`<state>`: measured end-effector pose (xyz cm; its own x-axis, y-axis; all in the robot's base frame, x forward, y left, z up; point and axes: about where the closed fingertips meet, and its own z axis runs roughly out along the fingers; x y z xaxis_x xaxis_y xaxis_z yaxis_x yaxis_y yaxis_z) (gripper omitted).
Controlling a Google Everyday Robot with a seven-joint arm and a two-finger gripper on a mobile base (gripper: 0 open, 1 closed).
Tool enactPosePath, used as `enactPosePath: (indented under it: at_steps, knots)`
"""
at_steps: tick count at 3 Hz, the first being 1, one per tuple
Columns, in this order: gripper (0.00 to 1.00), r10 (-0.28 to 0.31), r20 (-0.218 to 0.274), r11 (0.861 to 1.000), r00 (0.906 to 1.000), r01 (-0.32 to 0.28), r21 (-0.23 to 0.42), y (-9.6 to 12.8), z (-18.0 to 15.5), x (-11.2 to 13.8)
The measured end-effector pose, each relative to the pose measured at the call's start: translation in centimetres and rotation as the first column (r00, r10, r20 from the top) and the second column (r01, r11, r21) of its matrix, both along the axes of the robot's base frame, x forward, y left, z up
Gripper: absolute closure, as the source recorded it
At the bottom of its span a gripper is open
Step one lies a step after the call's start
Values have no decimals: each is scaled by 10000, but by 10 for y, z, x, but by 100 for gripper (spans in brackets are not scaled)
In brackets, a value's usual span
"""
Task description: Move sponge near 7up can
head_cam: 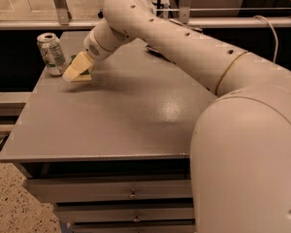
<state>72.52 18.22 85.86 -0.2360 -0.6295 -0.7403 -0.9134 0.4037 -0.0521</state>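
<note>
The 7up can stands upright at the far left corner of the grey table. My gripper is just right of the can, low over the table top, at the end of the arm that reaches in from the right. It is open over the sponge, which shows as pale yellow foam with a dark green edge between the fingers. The sponge sits right beside the can and is partly hidden by the gripper.
The table's left edge runs close beside the can. A metal rail and glass panel stand behind the table. Drawers sit under the front edge. My arm crosses the right back part of the table.
</note>
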Motion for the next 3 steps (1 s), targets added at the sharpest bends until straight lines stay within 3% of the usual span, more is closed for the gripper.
enactPosePath:
  at_steps: [1,2,3]
  knots:
    - [0,-359,-42,9980,9993,361,529,-29,7,-11]
    - [0,-736,149,9902,9972,713,1198,-76,14,-25]
    - [0,-791,460,9709,9958,665,2302,-120,23,-39]
